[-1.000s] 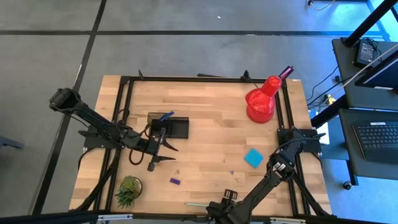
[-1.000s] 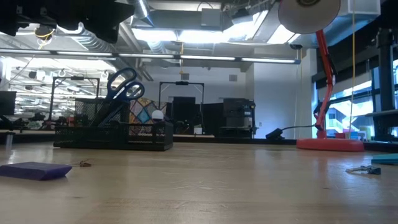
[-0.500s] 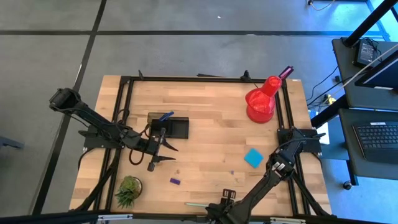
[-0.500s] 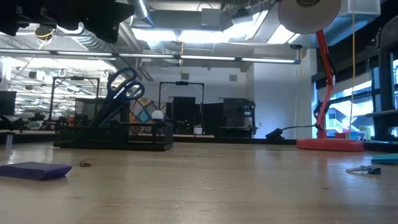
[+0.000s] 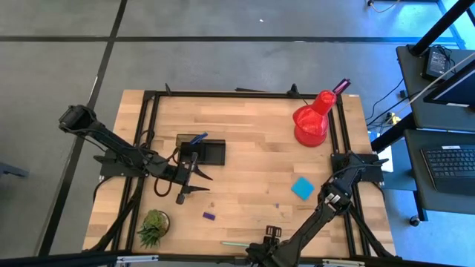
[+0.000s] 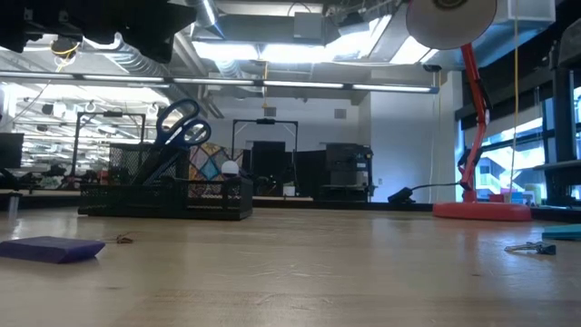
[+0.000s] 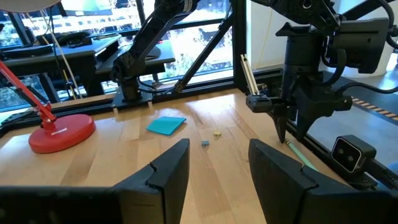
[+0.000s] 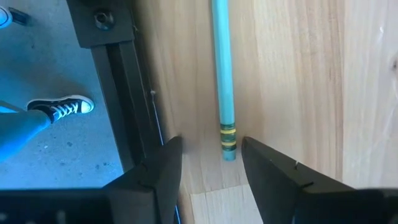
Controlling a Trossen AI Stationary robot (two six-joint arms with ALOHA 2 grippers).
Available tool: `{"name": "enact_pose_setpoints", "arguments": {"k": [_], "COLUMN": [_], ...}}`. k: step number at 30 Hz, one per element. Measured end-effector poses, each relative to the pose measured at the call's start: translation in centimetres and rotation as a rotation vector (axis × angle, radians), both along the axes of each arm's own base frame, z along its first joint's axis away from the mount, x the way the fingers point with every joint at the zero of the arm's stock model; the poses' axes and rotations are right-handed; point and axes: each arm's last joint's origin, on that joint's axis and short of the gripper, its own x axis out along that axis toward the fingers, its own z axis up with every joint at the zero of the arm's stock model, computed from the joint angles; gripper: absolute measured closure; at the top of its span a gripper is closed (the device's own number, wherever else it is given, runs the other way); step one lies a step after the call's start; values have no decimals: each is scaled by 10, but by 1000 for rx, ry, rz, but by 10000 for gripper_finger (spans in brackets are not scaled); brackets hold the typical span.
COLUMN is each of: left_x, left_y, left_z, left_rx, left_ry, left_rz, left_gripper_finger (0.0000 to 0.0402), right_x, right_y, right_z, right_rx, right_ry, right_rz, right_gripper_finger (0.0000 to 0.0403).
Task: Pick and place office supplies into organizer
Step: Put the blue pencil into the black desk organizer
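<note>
A pale teal pencil (image 8: pixel 222 74) lies flat on the table by its near edge (image 5: pixel 236 242). My right gripper (image 8: pixel 216 174) points down over the pencil's banded eraser end (image 8: pixel 229 146). It is open, with one finger on each side of that end and clear of it. The black organizer (image 5: pixel 202 152) stands at the table's left, with blue-handled scissors (image 6: pixel 182 123) upright in its cup. My left gripper (image 5: pixel 199 183) hovers open and level just in front of the organizer. A purple block (image 5: pixel 209 216) and a cyan sticky-note pad (image 5: pixel 302 188) lie loose on the wood.
A red desk lamp (image 5: pixel 312 122) stands at the far right. A small potted plant (image 5: pixel 154 225) sits at the near left corner. Tiny loose bits (image 7: pixel 205 144) lie near the pad. The black frame rail (image 8: pixel 118 74) runs along the near edge beside the pencil. A person's shoe (image 8: pixel 62 107) shows on the floor beyond it.
</note>
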Motion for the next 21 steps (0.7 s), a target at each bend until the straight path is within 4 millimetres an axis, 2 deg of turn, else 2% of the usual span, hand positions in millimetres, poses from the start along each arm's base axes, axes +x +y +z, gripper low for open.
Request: {"name": "enact_pose_setpoints", "arguments": {"k": [11, 21], "left_x": [0, 0], "left_y": [0, 0], "left_z": [0, 0], "left_rx": [0, -1], "left_ry": [0, 1], "left_rz": [0, 0], "left_gripper_finger": [242, 242], "right_x": [1, 1], "right_y": [0, -2], "right_z": [0, 0], "right_rx": [2, -6], "right_ry": [-4, 7], "right_rz": [-4, 5], "right_gripper_finger": [238, 298]}}
